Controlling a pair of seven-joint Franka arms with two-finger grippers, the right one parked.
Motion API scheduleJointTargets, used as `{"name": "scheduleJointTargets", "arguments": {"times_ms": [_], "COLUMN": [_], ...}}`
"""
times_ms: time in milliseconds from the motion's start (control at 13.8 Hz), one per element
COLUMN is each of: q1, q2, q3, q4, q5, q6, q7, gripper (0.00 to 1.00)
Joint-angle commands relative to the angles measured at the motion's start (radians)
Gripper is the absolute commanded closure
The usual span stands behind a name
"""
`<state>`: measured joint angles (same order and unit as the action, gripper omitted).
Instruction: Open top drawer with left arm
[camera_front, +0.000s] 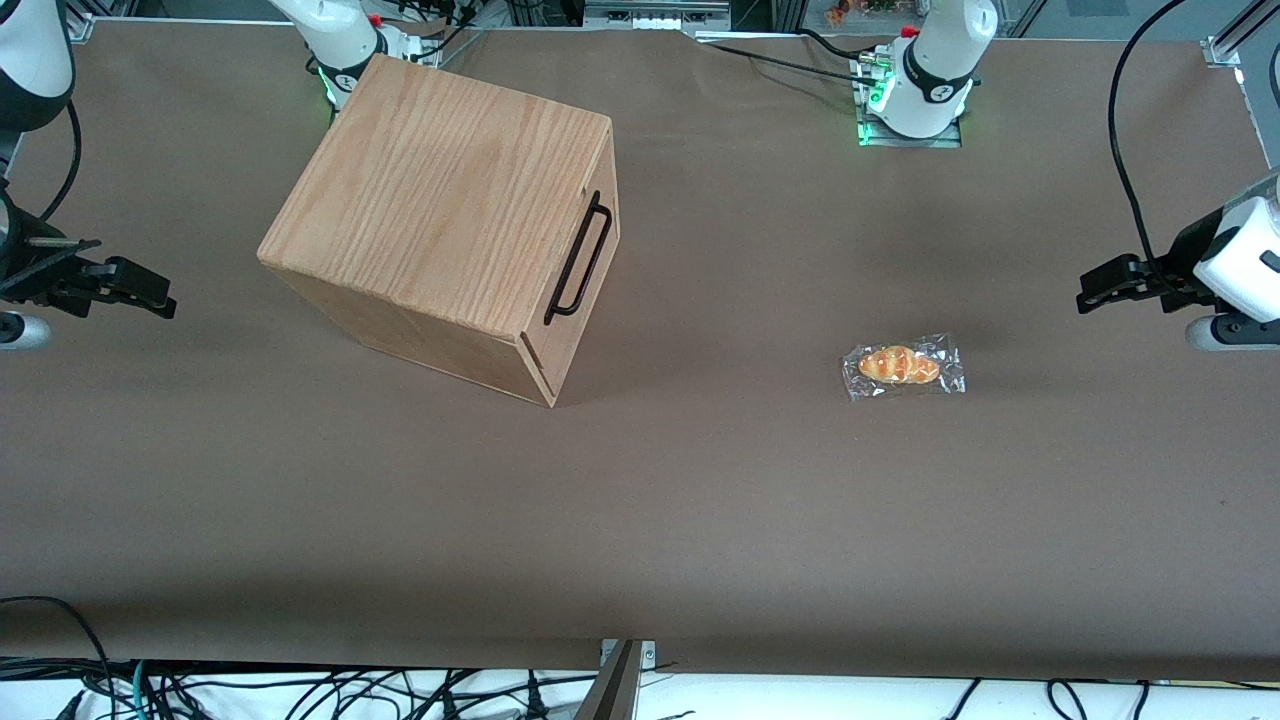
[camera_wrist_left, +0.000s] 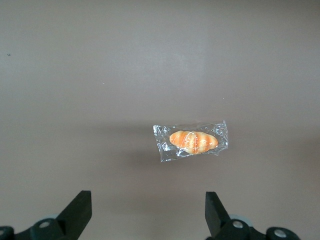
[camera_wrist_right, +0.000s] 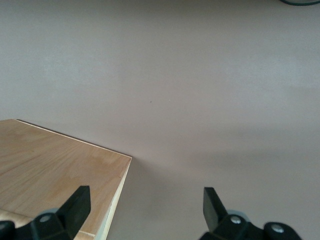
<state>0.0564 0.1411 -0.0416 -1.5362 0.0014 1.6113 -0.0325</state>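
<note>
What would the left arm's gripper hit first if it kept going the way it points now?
Probably the bare brown table. The open black left gripper hovers pointing down at it; the plastic-wrapped orange bread roll lies just ahead. The oak-grain wooden cabinet stands well aside.

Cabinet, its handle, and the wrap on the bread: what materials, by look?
Cabinet: oak-grain wood or veneer, matte; grain lines show. Handle on the shut top drawer: thin black bar, probably painted metal. Bread wrap: clear glossy plastic film, crinkled with glints. The left gripper hangs open near the table's working-arm end, above the table.
</note>
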Motion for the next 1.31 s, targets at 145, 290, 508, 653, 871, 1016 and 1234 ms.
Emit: {"name": "scheduleJointTargets", "arguments": {"times_ms": [145,290,508,653,871,1016,1234], "q1": [0.0,0.003,-0.012,-0.013,-0.013,-0.015,-0.016], "q2": [0.015,0.015,0.014,0.015,0.015,0.015,0.015], "q3": [-0.006,-0.004,-0.012,-0.061,-0.165,-0.225,-0.317], "q4": [0.033,0.031,0.033,0.033,0.033,0.033,0.033], "q5": [0.014,0.014,0.011,-0.029,-0.034,-0.061,-0.069], "q6": [-0.013,-0.017,-0.044,-0.045,-0.057,-0.057,-0.057], "q7": [0.01,0.019,0.019,-0.003,-0.092,-0.118,-0.236], "gripper": [0.0,0.0,0.0,0.0,0.0,0.0,0.0]}}
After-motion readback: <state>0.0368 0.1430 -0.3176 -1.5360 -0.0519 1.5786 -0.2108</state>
